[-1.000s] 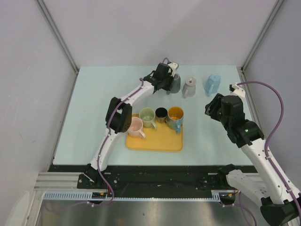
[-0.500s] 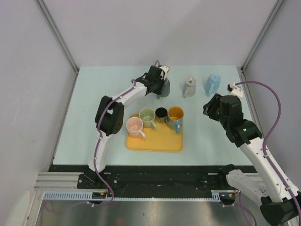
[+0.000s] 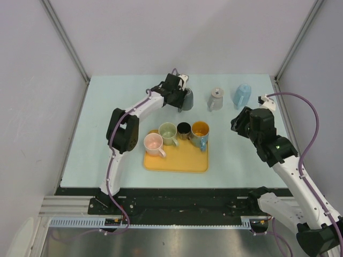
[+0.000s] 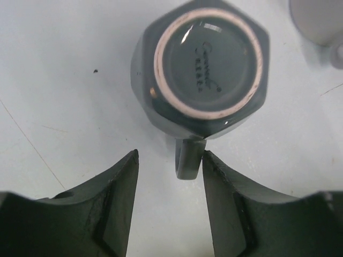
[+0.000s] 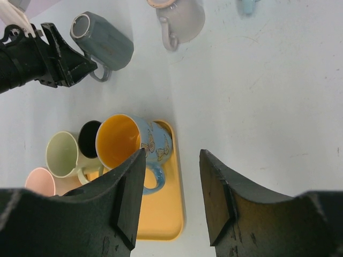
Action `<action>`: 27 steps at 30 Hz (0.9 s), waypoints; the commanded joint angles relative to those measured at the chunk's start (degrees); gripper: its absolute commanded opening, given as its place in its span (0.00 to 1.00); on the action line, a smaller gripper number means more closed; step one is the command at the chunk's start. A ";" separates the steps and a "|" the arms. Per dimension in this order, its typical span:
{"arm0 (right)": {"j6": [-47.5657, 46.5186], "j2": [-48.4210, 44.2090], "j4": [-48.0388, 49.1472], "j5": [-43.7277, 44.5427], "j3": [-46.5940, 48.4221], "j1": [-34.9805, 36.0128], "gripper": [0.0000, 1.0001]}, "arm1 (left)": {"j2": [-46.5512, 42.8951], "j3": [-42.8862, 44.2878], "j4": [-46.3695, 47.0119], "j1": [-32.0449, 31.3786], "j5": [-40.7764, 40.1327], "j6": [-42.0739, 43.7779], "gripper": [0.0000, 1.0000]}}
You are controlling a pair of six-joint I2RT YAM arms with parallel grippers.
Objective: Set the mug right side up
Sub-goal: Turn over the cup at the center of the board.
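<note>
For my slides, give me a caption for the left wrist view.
Open left gripper straddles the handle of an upside-down grey mug.

Pretty clearly a robotics lab test cell, not anybody's kitchen. You've got plain grey panel walls (image 3: 32,107) framed by bare metal corner posts (image 3: 64,40), and a flat pale mint desk (image 3: 107,134) boxed in between them. A slotted aluminium rail (image 3: 177,222) runs along the near edge, with two white robot arms (image 3: 292,171) mounted by it, trailing purple cables (image 3: 316,123).
</note>
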 commanded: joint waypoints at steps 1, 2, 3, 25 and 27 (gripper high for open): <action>0.45 0.78 1.79 0.03 0.26 -0.29 0.49 | -0.15 5.01 -0.25 0.34 4.16 2.24 0.55; 0.45 0.87 1.79 0.03 0.26 -0.29 0.49 | 0.20 5.97 -0.78 0.34 4.77 2.24 0.54; 0.45 0.96 1.79 0.20 0.17 -0.29 0.49 | 0.64 6.24 -0.96 0.34 5.13 2.24 0.54; 0.54 1.75 2.49 -0.67 -1.23 -1.08 0.49 | 6.00 10.64 -2.89 0.16 8.38 2.68 0.42; 0.54 1.84 2.49 -0.76 -1.32 -1.17 0.49 | 6.18 11.08 -3.07 0.25 8.47 2.76 0.39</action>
